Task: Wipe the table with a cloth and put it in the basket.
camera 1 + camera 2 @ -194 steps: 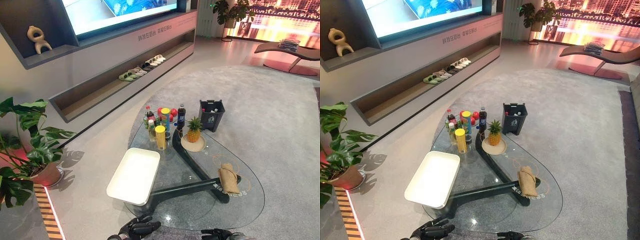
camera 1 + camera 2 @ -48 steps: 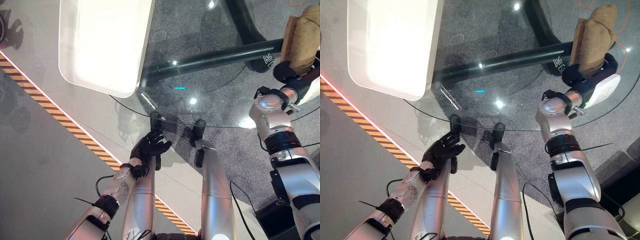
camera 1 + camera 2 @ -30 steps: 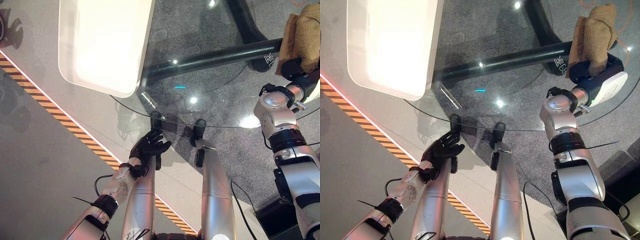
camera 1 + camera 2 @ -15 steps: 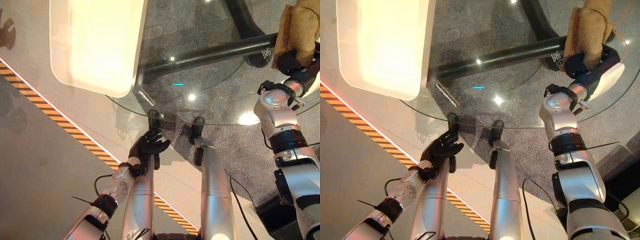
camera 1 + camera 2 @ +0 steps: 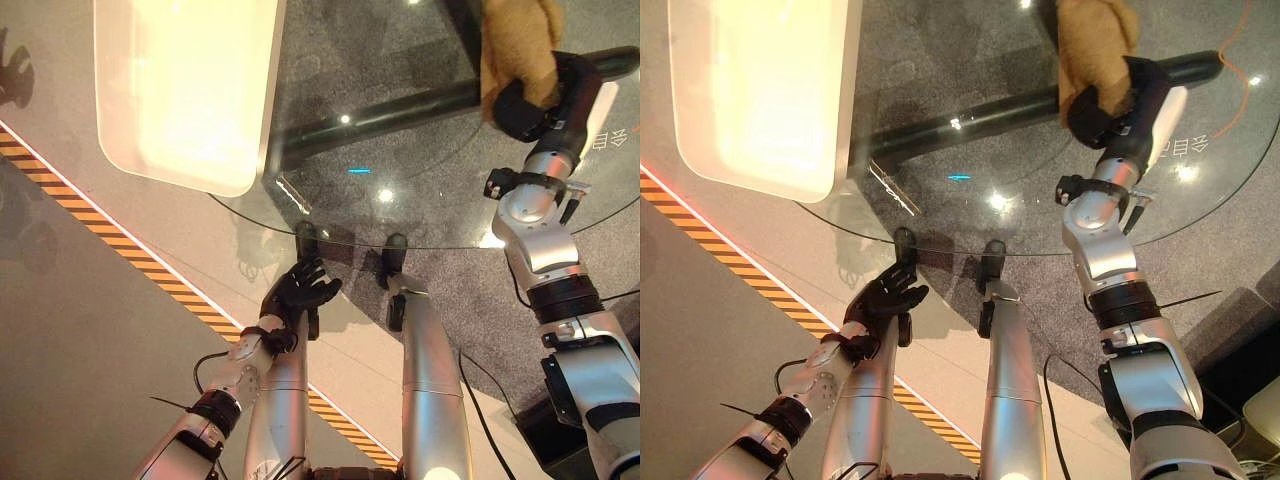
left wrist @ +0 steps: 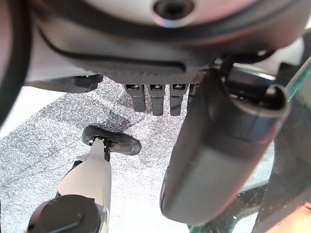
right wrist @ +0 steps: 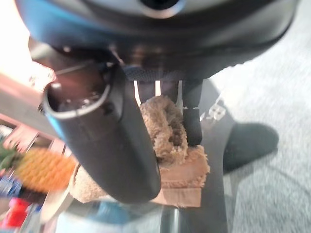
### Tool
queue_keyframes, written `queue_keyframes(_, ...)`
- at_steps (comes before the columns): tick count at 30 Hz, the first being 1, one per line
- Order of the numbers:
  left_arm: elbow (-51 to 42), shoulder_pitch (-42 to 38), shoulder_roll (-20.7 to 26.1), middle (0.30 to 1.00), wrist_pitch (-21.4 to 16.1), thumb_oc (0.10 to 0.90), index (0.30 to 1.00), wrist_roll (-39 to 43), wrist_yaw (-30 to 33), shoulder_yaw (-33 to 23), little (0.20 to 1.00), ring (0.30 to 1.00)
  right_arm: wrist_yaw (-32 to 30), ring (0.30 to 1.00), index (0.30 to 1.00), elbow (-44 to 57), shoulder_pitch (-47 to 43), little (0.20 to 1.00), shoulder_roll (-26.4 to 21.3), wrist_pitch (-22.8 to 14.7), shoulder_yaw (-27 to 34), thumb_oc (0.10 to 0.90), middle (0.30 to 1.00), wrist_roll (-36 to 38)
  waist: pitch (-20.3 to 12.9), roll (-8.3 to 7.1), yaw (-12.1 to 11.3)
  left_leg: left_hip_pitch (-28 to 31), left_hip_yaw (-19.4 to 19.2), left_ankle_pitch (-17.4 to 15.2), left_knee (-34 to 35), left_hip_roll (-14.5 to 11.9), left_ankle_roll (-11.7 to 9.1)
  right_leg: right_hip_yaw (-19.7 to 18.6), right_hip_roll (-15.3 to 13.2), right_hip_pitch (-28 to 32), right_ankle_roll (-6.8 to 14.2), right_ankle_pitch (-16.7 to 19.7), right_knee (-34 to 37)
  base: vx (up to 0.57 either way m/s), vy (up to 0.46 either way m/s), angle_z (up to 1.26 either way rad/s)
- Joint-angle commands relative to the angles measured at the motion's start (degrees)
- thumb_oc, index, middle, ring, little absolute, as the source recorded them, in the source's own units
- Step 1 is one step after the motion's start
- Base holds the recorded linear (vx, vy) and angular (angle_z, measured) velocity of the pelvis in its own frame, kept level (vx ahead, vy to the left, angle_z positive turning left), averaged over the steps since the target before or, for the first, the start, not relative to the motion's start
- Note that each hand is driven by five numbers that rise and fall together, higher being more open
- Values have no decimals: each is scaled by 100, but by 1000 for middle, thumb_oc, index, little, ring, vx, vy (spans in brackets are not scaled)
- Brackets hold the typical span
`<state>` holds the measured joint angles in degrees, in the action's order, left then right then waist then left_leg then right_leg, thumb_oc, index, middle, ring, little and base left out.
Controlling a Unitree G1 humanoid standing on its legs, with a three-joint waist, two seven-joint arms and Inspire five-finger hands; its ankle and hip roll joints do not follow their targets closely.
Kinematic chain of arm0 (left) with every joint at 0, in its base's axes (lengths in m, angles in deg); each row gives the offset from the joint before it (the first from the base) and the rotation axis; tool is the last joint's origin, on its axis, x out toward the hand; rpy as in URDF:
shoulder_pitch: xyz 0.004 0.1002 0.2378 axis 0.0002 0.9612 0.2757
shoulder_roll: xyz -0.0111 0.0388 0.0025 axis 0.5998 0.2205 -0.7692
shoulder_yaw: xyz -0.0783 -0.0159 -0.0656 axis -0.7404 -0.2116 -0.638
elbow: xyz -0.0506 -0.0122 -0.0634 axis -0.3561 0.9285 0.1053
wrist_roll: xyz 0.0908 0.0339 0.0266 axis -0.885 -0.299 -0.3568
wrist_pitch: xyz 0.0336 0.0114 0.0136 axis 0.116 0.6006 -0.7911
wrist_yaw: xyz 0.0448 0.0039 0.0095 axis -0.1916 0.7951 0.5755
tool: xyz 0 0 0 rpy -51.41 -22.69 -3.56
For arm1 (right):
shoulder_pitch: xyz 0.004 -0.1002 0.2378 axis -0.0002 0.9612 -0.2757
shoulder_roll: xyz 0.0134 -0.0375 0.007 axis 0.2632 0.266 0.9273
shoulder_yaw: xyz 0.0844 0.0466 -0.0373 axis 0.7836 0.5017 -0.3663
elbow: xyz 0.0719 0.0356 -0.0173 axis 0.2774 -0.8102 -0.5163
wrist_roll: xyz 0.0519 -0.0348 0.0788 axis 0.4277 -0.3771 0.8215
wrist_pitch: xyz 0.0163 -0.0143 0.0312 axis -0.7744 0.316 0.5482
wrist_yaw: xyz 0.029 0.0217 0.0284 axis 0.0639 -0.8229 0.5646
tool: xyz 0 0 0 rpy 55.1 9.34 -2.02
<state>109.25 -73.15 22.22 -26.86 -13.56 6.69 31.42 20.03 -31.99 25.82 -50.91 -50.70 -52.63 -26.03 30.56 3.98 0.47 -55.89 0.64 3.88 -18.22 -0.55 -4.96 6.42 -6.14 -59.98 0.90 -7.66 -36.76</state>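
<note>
Grey carpet (image 5: 420,50) shows through a clear glass table (image 5: 420,215) with a rounded near edge, carried on a dark tubular frame (image 5: 400,105) that crosses beneath the glass. Beside the carpet lies smooth pale floor (image 5: 70,330), cut by a diagonal strip of orange and black hazard stripes (image 5: 120,245). A white rectangular basket (image 5: 185,85) sits at the table's far left edge, overhanging the glass. The right hand (image 5: 1110,100) reaches over the far right part of the table with its fingers curled round the tan cloth (image 5: 1090,45), which bunches up above the glass over the dark frame. In the right wrist view the cloth (image 7: 170,141) is clamped between thumb and fingers, with a pineapple (image 7: 41,170) blurred beyond. The left hand (image 5: 300,290) hangs just outside the near edge, level with the glass, its fingers spread and holding nothing.
</note>
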Motion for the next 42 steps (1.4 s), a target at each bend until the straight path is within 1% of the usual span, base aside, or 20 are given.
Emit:
queue_keyframes(1,-104,621,-282,900,0,800,900,-114,2,412,900,900,994,300,300,841,188,200,558,-147,-902,100,300,-234,-77,50,-132,-188,-233,-780,-1098,477,585,58,321,240,123,786,1246,0,0,0)
queue_keyframes(15,-128,515,-327,900,-25,800,900,-73,99,493,900,900,1580,300,300,715,574,200,899,-40,-1599,100,300,-456,-77,69,-119,-272,-256,-689,-1042,483,559,93,273,138,141,826,1249,1,7,1)
queue_keyframes(22,-246,512,-293,900,52,800,900,-95,173,513,900,900,2310,300,300,835,774,200,921,-3,-1929,100,300,-592,-77,58,-119,-304,-244,-655,-1025,490,554,117,242,108,151,832,1256,0,0,0)
queue_keyframes(24,-294,510,-260,900,106,800,900,-107,175,494,900,900,2693,300,300,934,824,200,920,-29,-2047,100,300,-549,-77,48,-121,-318,-239,-648,-1036,493,549,128,229,98,159,839,1255,0,0,0)
queue_keyframes(26,-312,506,-235,900,127,800,900,-104,172,491,900,900,2940,300,300,1006,849,200,900,-44,-2137,100,300,-489,-77,38,-121,-323,-238,-640,-1039,494,546,136,226,94,161,836,1249,0,0,0)
queue_keyframes(30,-404,469,-170,900,204,800,900,-54,207,499,900,900,3256,300,300,1185,904,200,855,-20,-2366,100,300,-416,-77,27,-122,-355,-230,-624,-1060,493,534,146,214,60,165,831,1211,4,-1,3)
queue_keyframes(34,-462,424,-111,900,253,800,900,13,271,531,900,900,3377,300,300,1255,952,200,794,-17,-2542,100,300,-373,-77,21,-118,-377,-218,-616,-1072,497,537,145,208,33,171,824,1186,5,1,6)
queue_keyframes(42,-555,355,-43,900,363,800,900,50,366,549,900,900,3478,300,300,1195,1025,200,667,-22,-2663,100,300,-423,-77,8,-109,-405,-209,-607,-1090,503,540,163,189,6,173,831,1169,0,-10,9)
